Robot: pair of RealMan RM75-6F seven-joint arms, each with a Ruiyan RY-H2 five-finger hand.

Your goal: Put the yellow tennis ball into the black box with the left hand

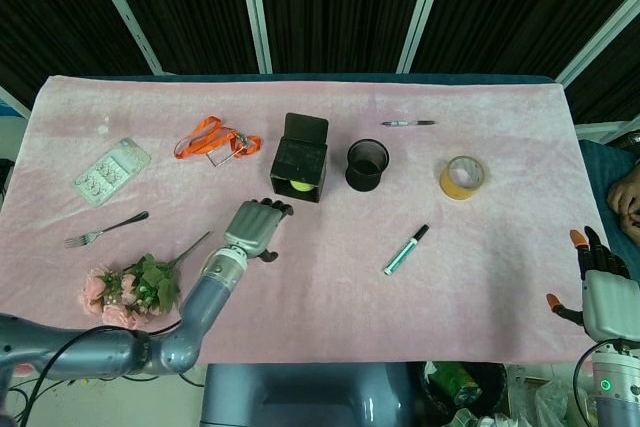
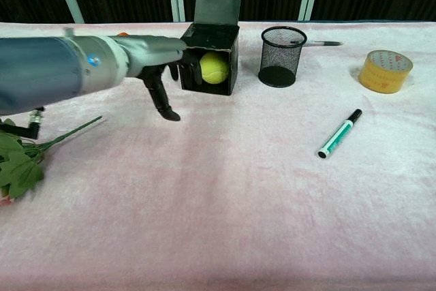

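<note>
Left hand [image 1: 256, 227] empty, fingers spread, near black box [image 1: 299, 159]; yellow tennis ball [image 2: 214, 67] inside.

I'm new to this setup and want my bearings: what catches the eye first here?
The yellow ball sits inside the black box, bright against it, mid-table at the back. Just in front and to the left, the left hand hangs empty, fingers apart. The right hand waits over the table's right edge.

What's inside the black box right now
The yellow tennis ball sits inside the black box, seen through its open front. The box's walls hide its back corners, so anything else in there cannot be seen. The left hand is outside it, holding nothing.
</note>
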